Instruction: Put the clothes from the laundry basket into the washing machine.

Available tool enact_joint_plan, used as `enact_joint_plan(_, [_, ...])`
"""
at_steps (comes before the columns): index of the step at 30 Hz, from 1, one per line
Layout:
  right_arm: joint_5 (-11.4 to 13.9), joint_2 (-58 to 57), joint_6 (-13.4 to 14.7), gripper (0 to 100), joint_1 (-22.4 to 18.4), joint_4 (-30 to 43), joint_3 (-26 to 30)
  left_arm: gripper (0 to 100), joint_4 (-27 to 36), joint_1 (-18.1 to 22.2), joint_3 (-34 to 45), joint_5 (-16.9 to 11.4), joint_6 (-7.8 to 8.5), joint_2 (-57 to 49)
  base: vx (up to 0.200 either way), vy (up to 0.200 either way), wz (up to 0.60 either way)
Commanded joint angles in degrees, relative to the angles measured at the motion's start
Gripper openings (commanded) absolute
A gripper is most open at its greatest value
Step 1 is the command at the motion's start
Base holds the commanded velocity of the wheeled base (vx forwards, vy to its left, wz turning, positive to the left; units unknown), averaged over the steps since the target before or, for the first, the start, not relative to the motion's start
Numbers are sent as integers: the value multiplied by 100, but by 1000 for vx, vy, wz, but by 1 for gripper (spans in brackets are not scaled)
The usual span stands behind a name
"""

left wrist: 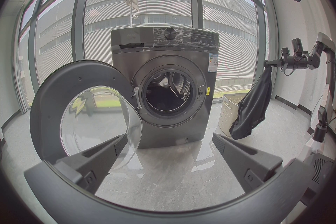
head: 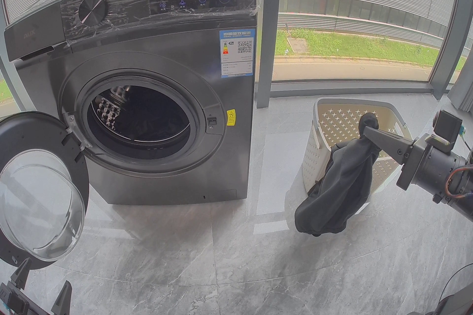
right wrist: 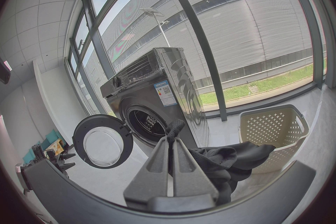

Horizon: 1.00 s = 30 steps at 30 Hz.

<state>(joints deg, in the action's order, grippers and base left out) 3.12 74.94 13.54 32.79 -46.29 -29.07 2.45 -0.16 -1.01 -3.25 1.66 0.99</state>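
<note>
A dark grey washing machine [head: 148, 84] stands at the left with its round door [head: 39, 193] swung wide open and its drum [head: 140, 119] dark inside. A cream laundry basket [head: 327, 126] sits on the floor to its right. My right gripper [head: 372, 130] is shut on a black garment [head: 340, 188], which hangs down in front of the basket above the floor. The same garment [right wrist: 224, 161] drapes from the right gripper [right wrist: 171, 144] in the right wrist view. My left gripper [left wrist: 168, 144] is open and holds nothing, low near the open door.
Grey tiled floor [head: 236, 257] stretches between machine and basket. Tall windows [head: 354, 11] and a window post [head: 268, 20] run behind both. The open door juts out toward my left side.
</note>
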Motion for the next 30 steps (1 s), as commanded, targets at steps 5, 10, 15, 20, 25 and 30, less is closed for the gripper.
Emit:
enact_joint_plan(5, [154, 118, -1, 0, -27, 6, 25, 100, -8, -2, 92, 9, 1, -99, 0, 0, 0])
enact_joint_plan(10, [171, 135, 105, 0, -177, 6, -46, 100, -8, -2, 92, 18, 1, -99, 0, 0, 0])
enact_joint_plan(15, [206, 135, 149, 0, -309, 6, -54, 100, 1, -2, 92, 18, 36, -99, 0, 0, 0])
enact_joint_plan(20, [242, 171, 140, 0, -317, 6, -11, 100, 1, -2, 92, 27, 36, -99, 0, 0, 0])
enact_joint_plan(25, [259, 250, 157, 0, -317, -3, -63, 100, 1, -2, 92, 18, 36, -99, 0, 0, 600])
enact_joint_plan(30, [268, 276, 149, 0, -300, -3, 7, 100, 1, 7, 92, 35, 36, -99, 0, 0, 120])
